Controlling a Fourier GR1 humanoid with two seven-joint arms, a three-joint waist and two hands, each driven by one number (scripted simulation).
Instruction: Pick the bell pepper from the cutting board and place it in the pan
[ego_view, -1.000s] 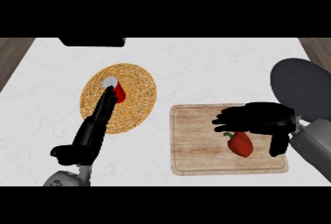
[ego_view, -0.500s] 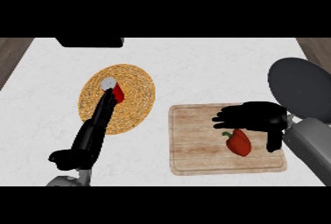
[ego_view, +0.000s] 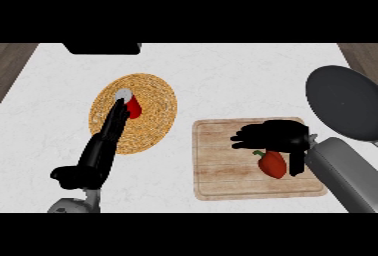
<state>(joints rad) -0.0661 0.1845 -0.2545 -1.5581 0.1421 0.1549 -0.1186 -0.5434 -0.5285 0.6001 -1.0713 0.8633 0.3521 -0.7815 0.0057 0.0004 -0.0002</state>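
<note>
The red bell pepper (ego_view: 272, 164) with a green stem lies on the wooden cutting board (ego_view: 221, 175), right of its middle. My right hand (ego_view: 275, 134) hovers over the pepper's far side, open, with the fingers stretched to the left and the thumb (ego_view: 296, 163) pointing down along the pepper's right side. Nothing is held. The dark grey pan (ego_view: 344, 105) sits at the right edge, just beyond the board's far right corner. My left hand (ego_view: 74, 175) reaches up from the lower left onto the woven mat, away from the board.
A round woven mat (ego_view: 151, 117) lies left of the board. A small red object (ego_view: 107, 135) with a white top lies on it, at the fingers of my left hand. A black object (ego_view: 102, 48) sits at the counter's far edge.
My right forearm has come a little further into view and the thumb has dropped closer beside the pepper. The pepper and the left hand have not moved.
</note>
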